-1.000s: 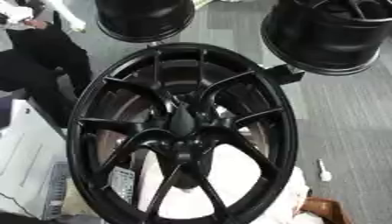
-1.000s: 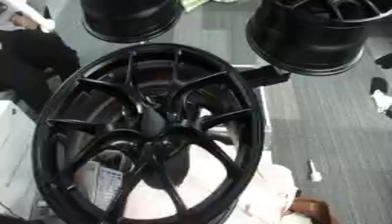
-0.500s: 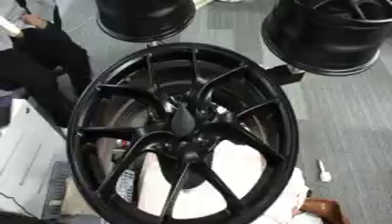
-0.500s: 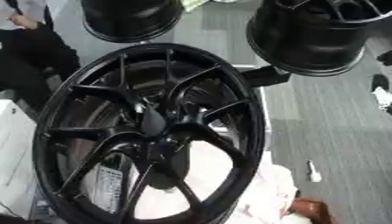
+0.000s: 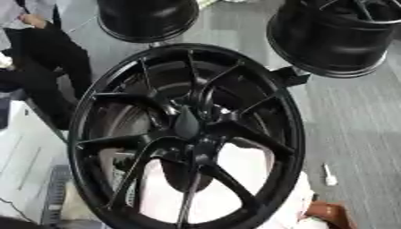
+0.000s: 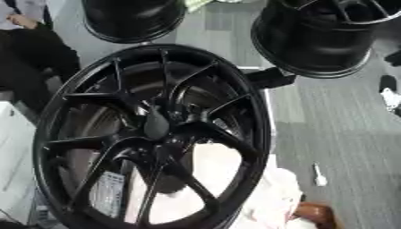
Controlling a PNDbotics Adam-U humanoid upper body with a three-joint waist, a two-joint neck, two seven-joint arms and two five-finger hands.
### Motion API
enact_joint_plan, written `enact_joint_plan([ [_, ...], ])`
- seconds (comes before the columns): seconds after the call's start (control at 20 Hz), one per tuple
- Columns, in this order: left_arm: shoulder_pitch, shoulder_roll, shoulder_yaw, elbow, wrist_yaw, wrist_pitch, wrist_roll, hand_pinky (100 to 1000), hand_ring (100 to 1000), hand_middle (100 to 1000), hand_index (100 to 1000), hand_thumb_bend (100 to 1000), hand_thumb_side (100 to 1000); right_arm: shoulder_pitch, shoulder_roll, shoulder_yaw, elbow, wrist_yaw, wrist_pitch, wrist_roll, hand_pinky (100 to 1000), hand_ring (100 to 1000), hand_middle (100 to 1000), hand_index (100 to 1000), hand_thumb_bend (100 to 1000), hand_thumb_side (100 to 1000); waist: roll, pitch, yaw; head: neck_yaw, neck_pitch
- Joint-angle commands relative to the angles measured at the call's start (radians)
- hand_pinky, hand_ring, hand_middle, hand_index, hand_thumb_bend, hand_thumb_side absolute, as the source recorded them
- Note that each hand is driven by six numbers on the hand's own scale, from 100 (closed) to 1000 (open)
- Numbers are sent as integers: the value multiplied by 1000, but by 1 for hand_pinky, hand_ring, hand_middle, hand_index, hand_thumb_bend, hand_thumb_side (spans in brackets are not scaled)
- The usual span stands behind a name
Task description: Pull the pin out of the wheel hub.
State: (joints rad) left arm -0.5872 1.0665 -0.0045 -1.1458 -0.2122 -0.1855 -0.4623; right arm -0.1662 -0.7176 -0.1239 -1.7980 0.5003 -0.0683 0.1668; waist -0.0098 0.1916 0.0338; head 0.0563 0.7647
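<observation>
Large black wheel (image 5: pixel 188 134) filling centre frame, likely heavy and rigid, pin not distinguishable at its hub (image 5: pixel 188 127), best gripped there by its exposed end; right robot hand only partly visible at the right edge, state unknowable.

A large wheel (image 5: pixel 188 134) filled the middle of the frame, its hub (image 5: pixel 186 123) at the centre. Two more wheels lay behind it, one (image 5: pixel 149 18) at the upper left, the other (image 5: pixel 337 36) at the upper right. A cloth (image 6: pixel 270 197) lay under its lower right edge, a small stick-shaped thing (image 6: pixel 319 175) on the floor further right.
</observation>
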Motion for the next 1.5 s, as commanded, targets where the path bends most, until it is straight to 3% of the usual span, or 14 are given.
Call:
enact_joint_plan([
  [0.05, -9, 42, 21, -13, 2, -2, 0, 848, 790, 743, 837, 100, 308, -9, -24, -15, -18, 3, 1, -5, 885, 748, 643, 747, 100, 230, 1, -12, 1, -5, 3],
  [0.75, -7, 25, 40, -63, 54, 0, 30, 837, 757, 691, 812, 100, 316, -12, -24, -14, -20, 2, 1, -5, 885, 748, 642, 747, 100, 220, -3, -13, 4, -8, 5],
  [1.05, 29, -31, 71, -230, 202, 24, 151, 832, 726, 646, 800, 100, 463, -14, -26, -16, -28, -1, 2, -12, 885, 748, 642, 747, 100, 207, -9, -12, 7, -11, 3],
  [1.25, 85, -140, 96, -401, 289, 70, 221, 834, 722, 639, 797, 100, 532, -15, -24, -17, -34, -10, 2, -17, 885, 747, 642, 748, 100, 210, -14, -10, 10, -11, 1],
  [1.5, 168, -322, 130, -606, 300, 145, 247, 837, 718, 634, 796, 100, 571, -20, -19, -16, -38, -16, 1, -17, 886, 747, 642, 748, 100, 205, -25, -5, 10, -11, -2],
])
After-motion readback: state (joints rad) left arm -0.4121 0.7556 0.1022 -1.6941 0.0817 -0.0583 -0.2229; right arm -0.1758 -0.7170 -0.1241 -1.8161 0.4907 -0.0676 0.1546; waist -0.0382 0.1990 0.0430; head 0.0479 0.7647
